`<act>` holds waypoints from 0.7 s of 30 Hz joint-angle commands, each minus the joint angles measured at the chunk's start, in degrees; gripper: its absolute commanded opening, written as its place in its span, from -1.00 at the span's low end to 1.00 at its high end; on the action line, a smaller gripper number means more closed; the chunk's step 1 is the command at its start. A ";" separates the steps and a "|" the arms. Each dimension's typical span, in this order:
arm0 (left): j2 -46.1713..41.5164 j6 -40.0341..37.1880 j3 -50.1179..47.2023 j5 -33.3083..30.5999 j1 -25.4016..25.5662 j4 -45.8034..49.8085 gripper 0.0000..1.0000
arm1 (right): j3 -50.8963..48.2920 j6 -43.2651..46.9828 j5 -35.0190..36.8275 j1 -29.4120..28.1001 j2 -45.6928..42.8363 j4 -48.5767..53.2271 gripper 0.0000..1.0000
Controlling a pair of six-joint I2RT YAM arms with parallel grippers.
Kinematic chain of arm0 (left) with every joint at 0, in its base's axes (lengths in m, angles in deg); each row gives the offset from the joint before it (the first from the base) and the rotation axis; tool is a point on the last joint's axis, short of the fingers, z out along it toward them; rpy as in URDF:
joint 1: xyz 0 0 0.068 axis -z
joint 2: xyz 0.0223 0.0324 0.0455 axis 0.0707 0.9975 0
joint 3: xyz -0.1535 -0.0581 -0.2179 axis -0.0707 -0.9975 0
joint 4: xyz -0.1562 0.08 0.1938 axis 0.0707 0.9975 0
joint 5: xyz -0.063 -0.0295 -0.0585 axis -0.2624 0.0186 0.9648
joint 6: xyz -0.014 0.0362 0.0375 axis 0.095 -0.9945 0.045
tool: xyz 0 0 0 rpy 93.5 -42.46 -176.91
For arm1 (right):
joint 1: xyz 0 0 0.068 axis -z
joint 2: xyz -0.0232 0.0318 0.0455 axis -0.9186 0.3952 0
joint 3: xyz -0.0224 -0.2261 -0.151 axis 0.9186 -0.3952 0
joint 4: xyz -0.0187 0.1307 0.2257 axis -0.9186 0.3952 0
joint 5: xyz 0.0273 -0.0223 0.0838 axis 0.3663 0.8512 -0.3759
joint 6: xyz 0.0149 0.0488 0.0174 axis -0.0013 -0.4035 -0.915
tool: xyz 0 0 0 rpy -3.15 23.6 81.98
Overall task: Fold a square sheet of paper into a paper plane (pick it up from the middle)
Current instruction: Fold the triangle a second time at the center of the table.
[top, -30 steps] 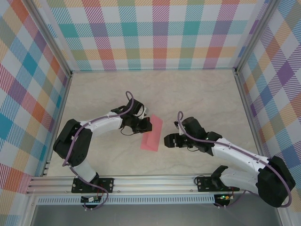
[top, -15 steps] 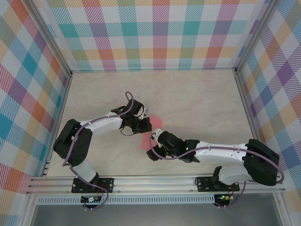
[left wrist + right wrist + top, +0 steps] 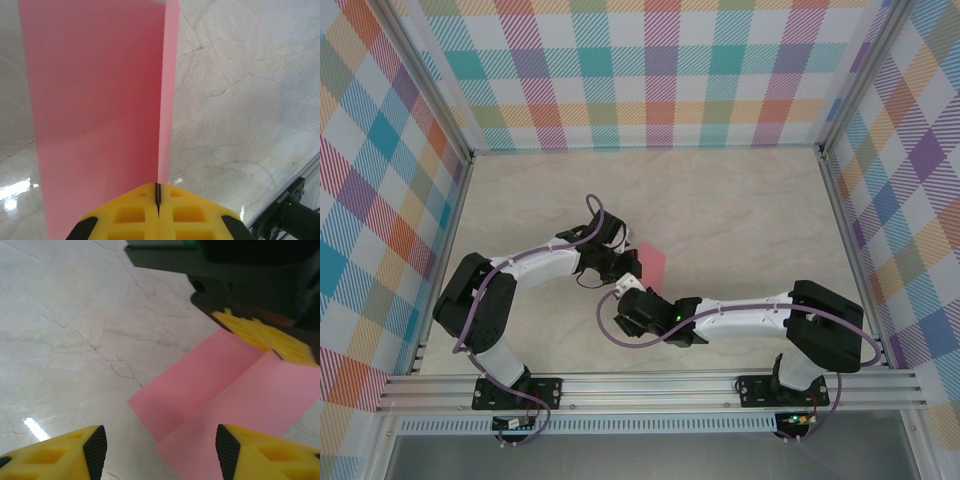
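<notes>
The left gripper is fully closed on the sheet of paper. In the left wrist view its two yellow pads meet at the bottom centre of the frame, with the pink edge pinched in the seam between them. From that point the sheet runs to the top edge of the frame and covers most of the left half. A straight crease runs vertically just right of centre, with a narrow paler strip beyond it.

In the top view the sheet lies near the centre of the frame on the marbled table, just right of the left gripper's tip. The right arm extends from the lower right toward the centre and covers the lower part of the sheet.

The right gripper is open and holds nothing. In the right wrist view its pads sit wide apart in the lower left and lower right corners. The sheet occupies the right and lower centre of that frame as two overlapping layers with a step edge between them. One corner points left between the pads. It cannot be told whether the lower-right pad touches the sheet. The left gripper's pads appear at the upper right, at the sheet's far edge.
</notes>
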 commanded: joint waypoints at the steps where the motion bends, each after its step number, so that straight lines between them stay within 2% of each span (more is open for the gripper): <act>1: -0.63 -0.79 -0.34 -1.37 0.39 1.65 -0.92 | 1.22 -2.60 3.10 -0.59 -0.02 4.90 0.14; 5: -0.76 -0.78 -0.07 -0.98 0.39 1.58 -0.91 | 1.45 -3.68 3.19 -0.59 0.71 5.27 -0.17; 21: -0.84 -0.62 -0.05 -0.03 0.39 1.03 -0.91 | 3.90 -4.90 4.48 -0.59 1.92 7.42 -0.56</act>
